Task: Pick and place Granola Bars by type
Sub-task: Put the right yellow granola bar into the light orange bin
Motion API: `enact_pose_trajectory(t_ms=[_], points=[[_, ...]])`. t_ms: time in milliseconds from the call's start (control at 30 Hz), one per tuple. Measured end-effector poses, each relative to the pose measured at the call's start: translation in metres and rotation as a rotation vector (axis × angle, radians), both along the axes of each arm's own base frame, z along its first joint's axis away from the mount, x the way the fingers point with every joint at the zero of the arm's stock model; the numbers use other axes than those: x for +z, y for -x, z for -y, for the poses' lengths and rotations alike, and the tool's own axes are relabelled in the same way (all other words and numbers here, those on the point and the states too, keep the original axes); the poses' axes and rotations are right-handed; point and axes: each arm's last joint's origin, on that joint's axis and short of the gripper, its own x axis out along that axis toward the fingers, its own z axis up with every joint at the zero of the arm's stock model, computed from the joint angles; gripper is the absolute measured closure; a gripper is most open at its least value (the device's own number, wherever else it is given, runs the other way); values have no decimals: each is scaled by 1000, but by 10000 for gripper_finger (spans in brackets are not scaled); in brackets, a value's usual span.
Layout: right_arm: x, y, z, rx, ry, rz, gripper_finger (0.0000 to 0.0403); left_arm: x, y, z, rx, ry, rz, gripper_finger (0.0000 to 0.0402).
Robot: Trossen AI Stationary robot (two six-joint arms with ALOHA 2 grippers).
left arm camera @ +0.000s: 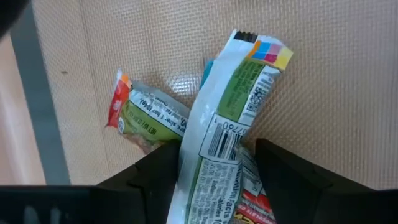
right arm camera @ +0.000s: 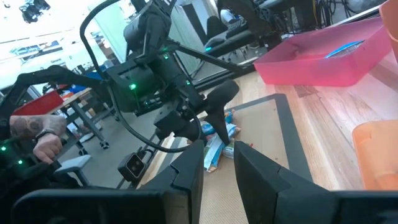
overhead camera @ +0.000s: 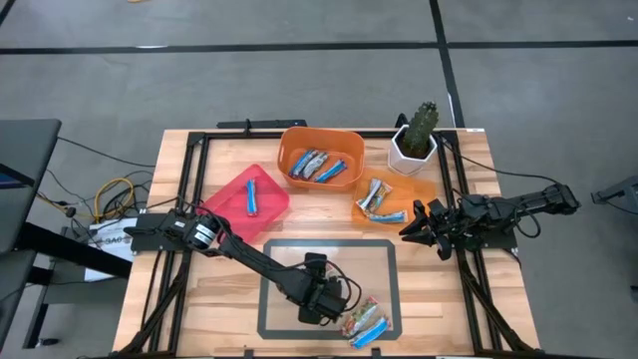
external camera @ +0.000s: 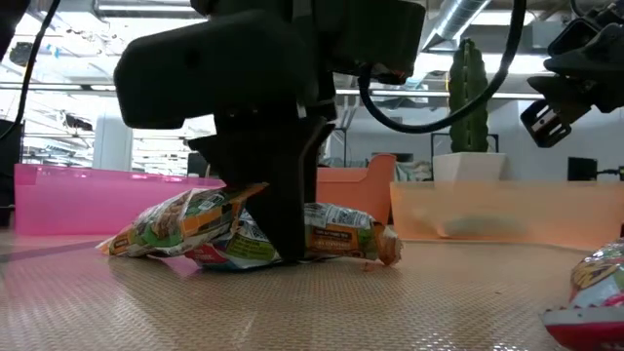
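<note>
A small pile of granola bars (overhead camera: 364, 322) lies on the grey-framed mat near the table's near edge. My left gripper (overhead camera: 329, 299) is lowered onto this pile and is partly open around a green-and-white bar (left arm camera: 233, 106). Beside that bar lies a second green bar with an orange end (left arm camera: 149, 115), and a blue wrapper edge (left arm camera: 205, 74) shows under it. More bars lie in the orange bin (overhead camera: 319, 166), on the orange tray (overhead camera: 383, 200), and one blue bar in the pink bin (overhead camera: 252, 193). My right gripper (overhead camera: 411, 227) hovers partly open beside the orange tray, holding nothing. My left gripper has the green-and-white bar between its two open fingers, near the barcode part (left arm camera: 217, 146) toward one end. The fingers (external camera: 283, 224) come from above, pointing down, one on each long edge. The bar's far end (left arm camera: 264, 53) lies on the other wrappers and the mat.
A cactus in a white pot (overhead camera: 414, 142) stands at the far right, behind the orange tray. The black frame rails (overhead camera: 199, 150) run along the table's sides. Another wrapped bar (external camera: 595, 292) lies close to the low camera. A person's arm (right arm camera: 37, 134) shows beyond the table.
</note>
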Motion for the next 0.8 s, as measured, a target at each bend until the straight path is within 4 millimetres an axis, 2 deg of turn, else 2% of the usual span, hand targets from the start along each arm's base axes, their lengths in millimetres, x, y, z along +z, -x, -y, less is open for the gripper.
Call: enact_pose_trajectory(t_ms=[133, 400, 533, 667, 800], points=[[0, 0, 0, 0, 0, 0, 321, -1, 0, 0, -1, 6, 3, 225], [0, 0, 0, 0, 0, 0, 321, 3, 0, 0, -1, 15, 12, 330], [0, 0, 0, 0, 0, 0, 321, 8, 0, -1, 0, 14, 25, 368], [0, 0, 0, 1, 0, 0, 321, 19, 1, -2, 2, 7, 56, 380], [0, 0, 0, 0, 0, 0, 321, 36, 3, -4, 19, -2, 115, 370]])
